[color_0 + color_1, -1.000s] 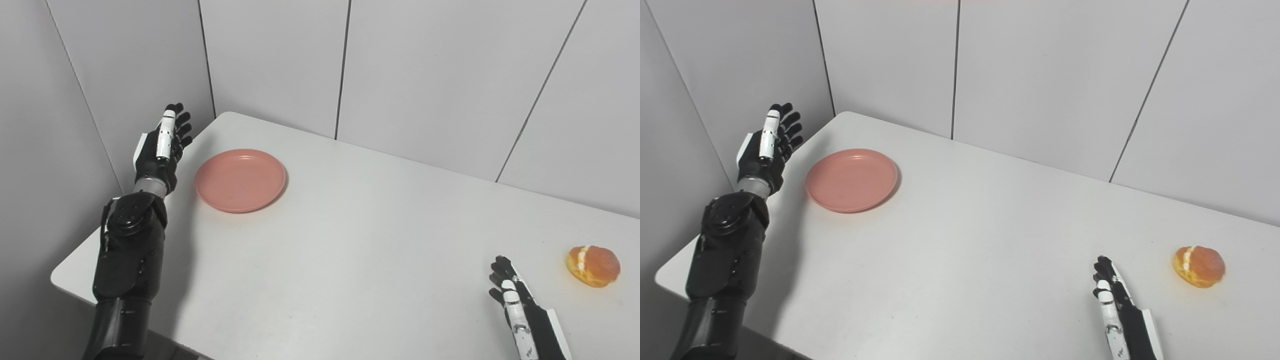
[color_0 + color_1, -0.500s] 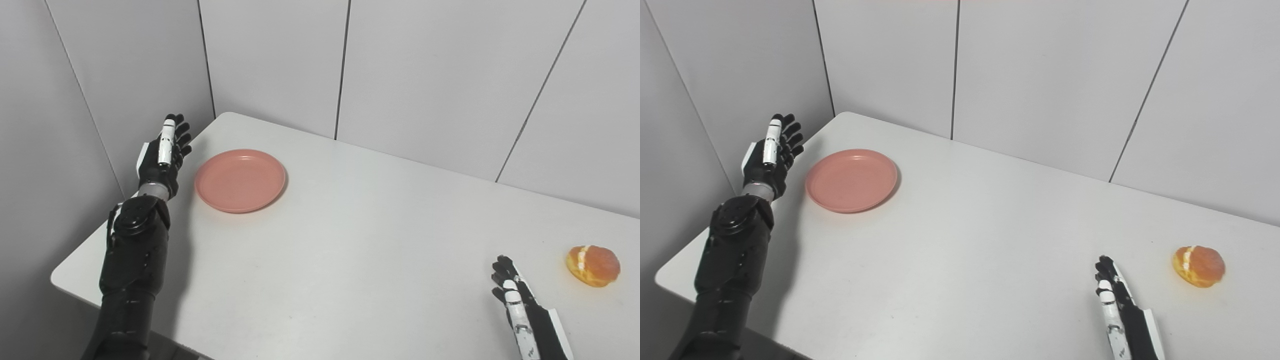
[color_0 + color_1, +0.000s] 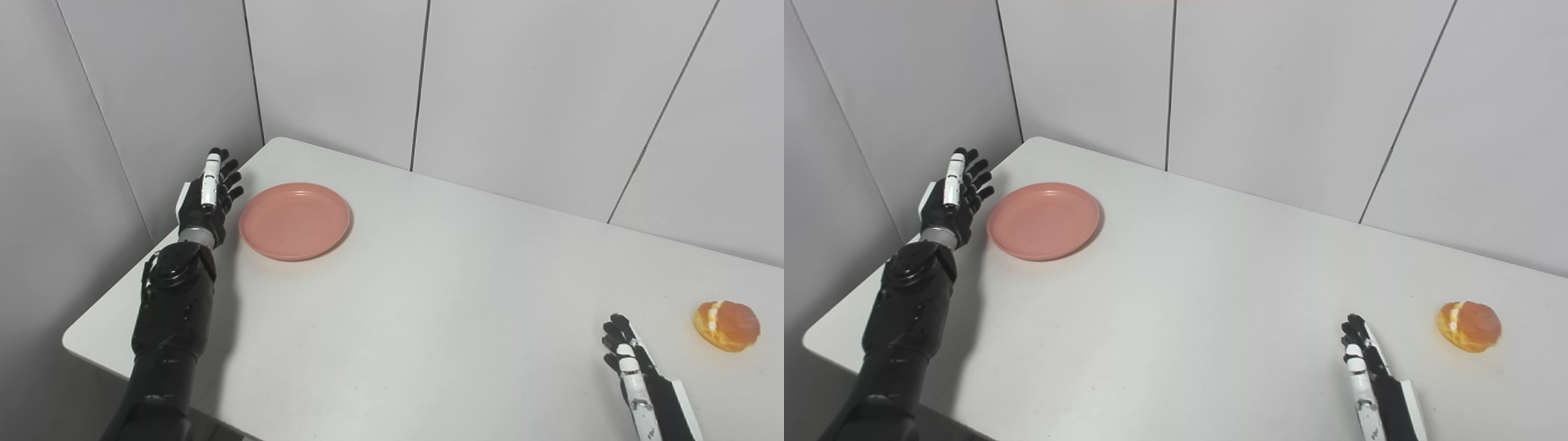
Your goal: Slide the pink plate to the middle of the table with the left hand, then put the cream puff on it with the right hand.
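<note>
The pink plate [image 3: 294,220] lies empty near the table's far left corner. My left hand [image 3: 209,193] is open with fingers spread, just left of the plate's rim and not touching it; it also shows in the right eye view [image 3: 954,195]. The cream puff [image 3: 726,326], golden with a white cream streak, sits at the right side of the table. My right hand [image 3: 631,367] is open and empty, flat near the front edge, left of the puff and apart from it.
The white table [image 3: 441,288] has its left edge [image 3: 110,294] beside my left arm. Grey wall panels [image 3: 343,73] close in behind the table and on the left.
My left hand has come down and moved right, closer to the plate's left rim. The plate, the cream puff and my right hand have stayed still.
</note>
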